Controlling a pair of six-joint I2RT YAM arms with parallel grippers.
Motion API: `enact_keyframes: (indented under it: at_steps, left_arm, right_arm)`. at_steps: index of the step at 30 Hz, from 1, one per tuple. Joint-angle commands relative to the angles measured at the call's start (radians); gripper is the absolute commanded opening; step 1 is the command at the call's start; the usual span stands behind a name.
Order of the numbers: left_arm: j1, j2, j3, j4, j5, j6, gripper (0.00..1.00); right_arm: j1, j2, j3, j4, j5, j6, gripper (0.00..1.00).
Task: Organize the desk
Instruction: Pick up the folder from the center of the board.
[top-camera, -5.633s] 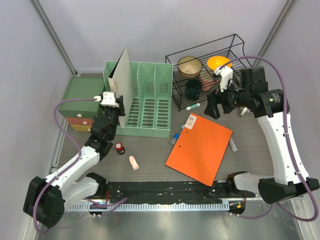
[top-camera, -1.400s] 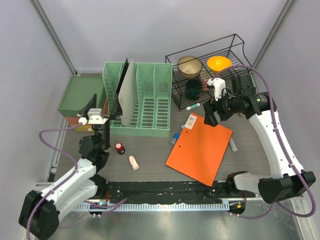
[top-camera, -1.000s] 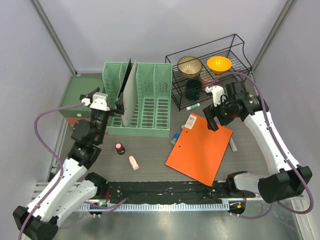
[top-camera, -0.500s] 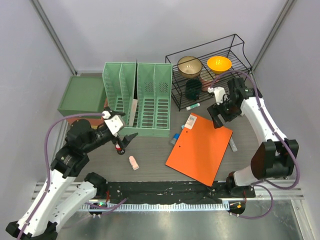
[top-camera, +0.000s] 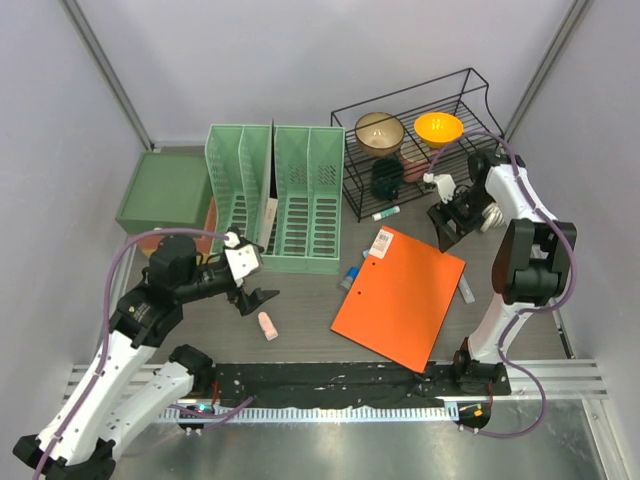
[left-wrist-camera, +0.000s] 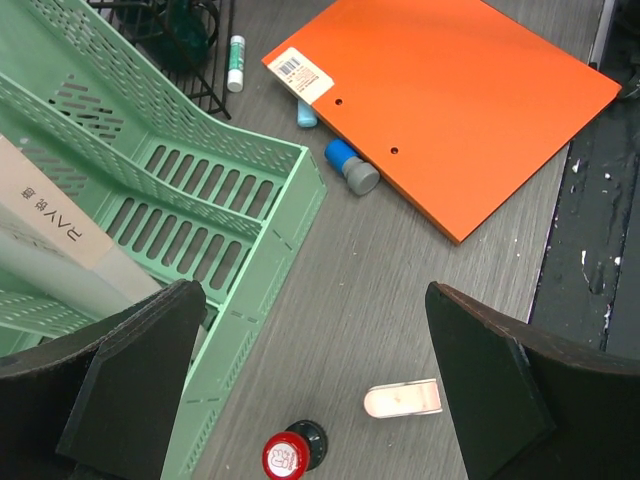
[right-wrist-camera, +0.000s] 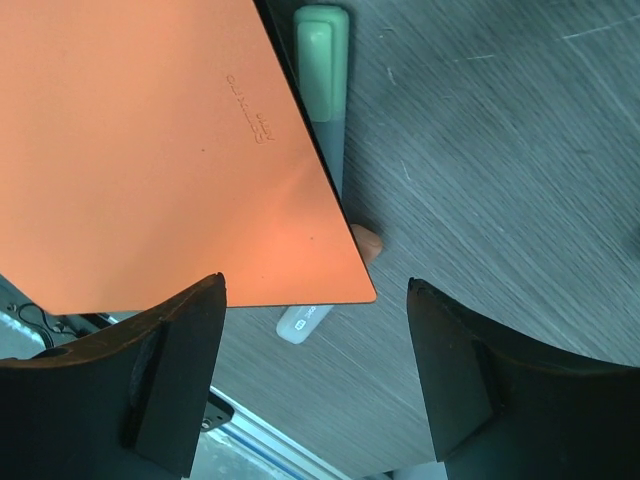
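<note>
Left end effector (left-wrist-camera: 312, 300) now clear of rack (left-wrist-camera: 230, 190), agape, empty. My right end effector (right-wrist-camera: 315, 285), open, empty: centre folder (right-wrist-camera: 150, 130) corner beneath before closing.

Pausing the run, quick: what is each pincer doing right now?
Left pincer: open, holding nothing.
Right pincer: open, holding nothing, over a corner of the orange folder.

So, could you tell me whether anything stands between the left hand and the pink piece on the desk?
Nothing visible does. The left hand hangs open over the desk, and the pink piece shows uncovered between its fingers. A red-capped stamp sits beside it, not touching; the green file rack stands off to one side.
</note>
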Motion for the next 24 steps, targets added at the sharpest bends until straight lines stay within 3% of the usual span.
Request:
enact_keyframes:
  at_steps: [1,24]
  left_arm:
    - [0.001,-0.003,0.001,-0.008,0.018,0.027,0.99]
    - [0.001,0.02,0.01,-0.075,0.064,0.142,1.0]
  right_arm:
    - [-0.008,0.017,0.037,-0.041,-0.039,-0.077,0.78]
    - [-0.059,0.193,0.079,-0.064,-0.09,-0.211,0.77]
